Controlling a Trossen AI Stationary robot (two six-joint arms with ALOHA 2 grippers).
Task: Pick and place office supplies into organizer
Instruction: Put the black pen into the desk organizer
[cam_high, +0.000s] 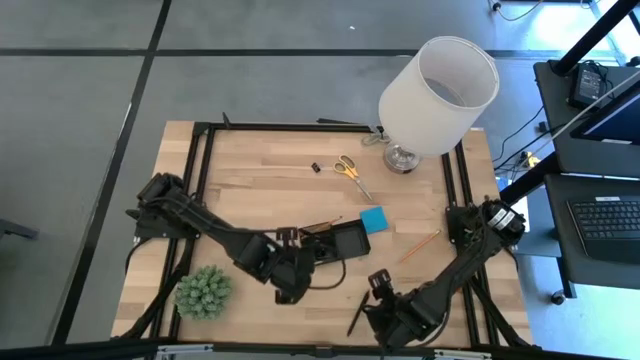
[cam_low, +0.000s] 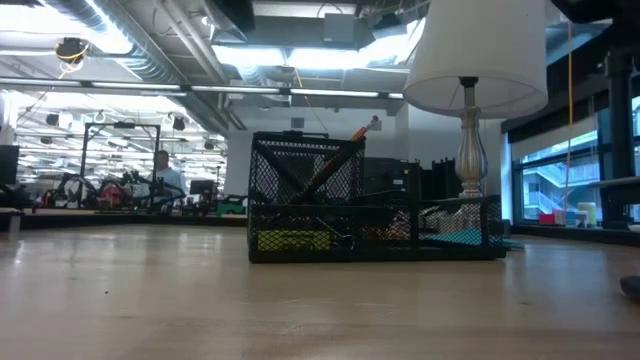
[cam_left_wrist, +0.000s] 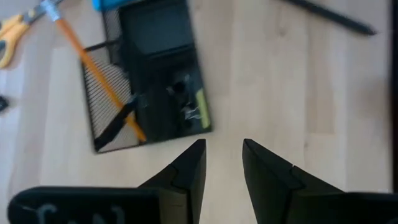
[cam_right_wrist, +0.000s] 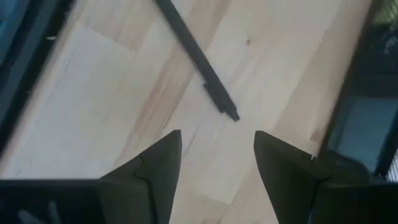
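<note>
Black mesh is catching the eye at mid-table: the organizer (cam_high: 342, 240) is sitting just in front of the bright blue pad (cam_high: 373, 220), which is touching its far right corner. An orange pencil (cam_left_wrist: 93, 73) is leaning inside it, tip poking out above the rim in the low view, and a small clip (cam_left_wrist: 191, 111) and a yellow-green item (cam_left_wrist: 201, 109) are lying in one of its compartments.

The left gripper (cam_high: 290, 283) is hovering just in front of the organizer, toward the table's near edge, and its fingers (cam_left_wrist: 186, 168) are standing apart with nothing between them, pointing at the tray's near side.

Over on the right, the right gripper (cam_high: 378, 300) is hanging low near the front edge, fingers (cam_right_wrist: 155, 162) half open and holding nothing. A black pen (cam_right_wrist: 196, 56) is lying on the bare wood just beyond those fingertips, slanted across the boards.

Farther back, the yellow-handled scissors (cam_high: 349, 170) are lying near the lamp (cam_high: 437, 95), with a tiny black clip (cam_high: 315, 167) just to their left. A second orange pencil (cam_high: 420, 246) is resting to the right of the organizer. The green spiky ball (cam_high: 204, 291) is sitting at the front left.
</note>
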